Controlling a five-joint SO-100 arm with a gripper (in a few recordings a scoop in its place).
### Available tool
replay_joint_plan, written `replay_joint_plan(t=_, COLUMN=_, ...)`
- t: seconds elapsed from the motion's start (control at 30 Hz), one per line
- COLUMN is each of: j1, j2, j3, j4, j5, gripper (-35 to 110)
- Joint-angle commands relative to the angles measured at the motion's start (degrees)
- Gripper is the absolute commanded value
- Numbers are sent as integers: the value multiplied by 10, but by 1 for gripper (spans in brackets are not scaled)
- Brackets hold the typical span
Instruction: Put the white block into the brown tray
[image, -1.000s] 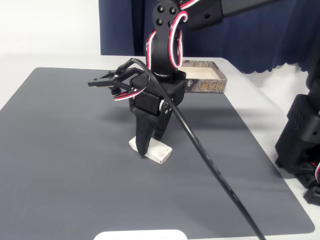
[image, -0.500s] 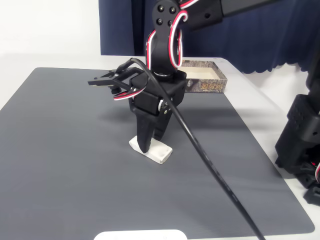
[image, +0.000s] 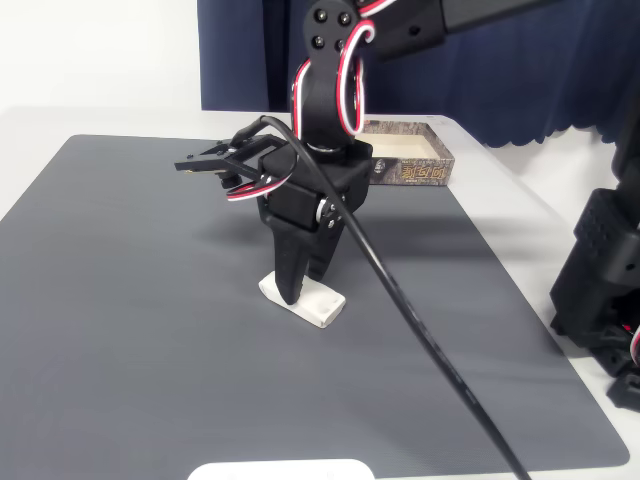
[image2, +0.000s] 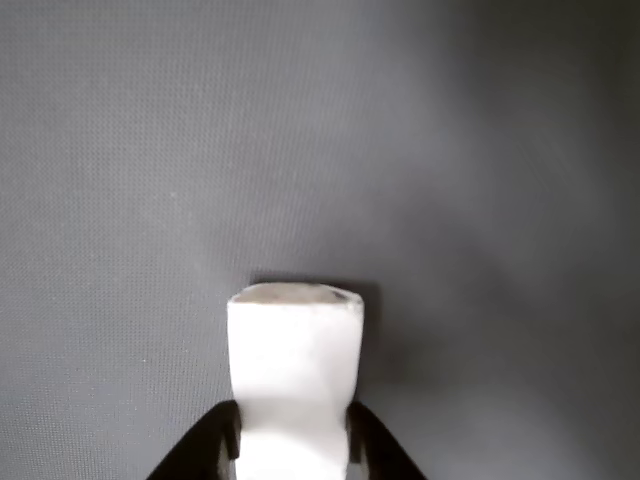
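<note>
The white block (image: 320, 304) lies flat on the dark grey mat, a little in front of its middle in the fixed view. My gripper (image: 300, 290) points straight down onto it, one black finger on each long side. In the wrist view the white block (image2: 295, 345) runs up from between the fingers (image2: 215, 445) of my gripper (image2: 293, 445), which press against both its sides. It still rests on the mat. The brown tray (image: 415, 173) stands at the mat's far right corner, behind the arm, its cream inside partly hidden.
A grey mat (image: 130, 300) covers most of the table. A black cable (image: 430, 350) trails from the arm to the front right. Black hardware (image: 600, 280) stands off the mat's right edge. A white thing (image: 280, 470) pokes in at the front edge.
The near finger has drawn in slightly against the block. The block and the arm have stayed almost where they were.
</note>
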Motion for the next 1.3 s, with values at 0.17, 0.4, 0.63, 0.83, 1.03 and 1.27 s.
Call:
replay_joint_plan(t=0.17, j1=-12, j2=26, j3=-20, j4=5, j5=-9, gripper=17)
replay_joint_plan(t=0.4, j1=10, j2=99, j3=-20, j4=27, j5=-36, gripper=16)
replay_joint_plan(t=0.63, j1=53, j2=162, j3=-4, j4=37, j5=-72, gripper=16)
replay_joint_plan(t=0.83, j1=124, j2=202, j3=-4, j4=65, j5=-149, gripper=17)
replay_joint_plan(t=1.03, j1=243, j2=203, j3=-49, j4=155, j5=-235, gripper=20)
replay_joint_plan(t=1.27, j1=364, j2=125, j3=-174, j4=198, j5=-341, gripper=19)
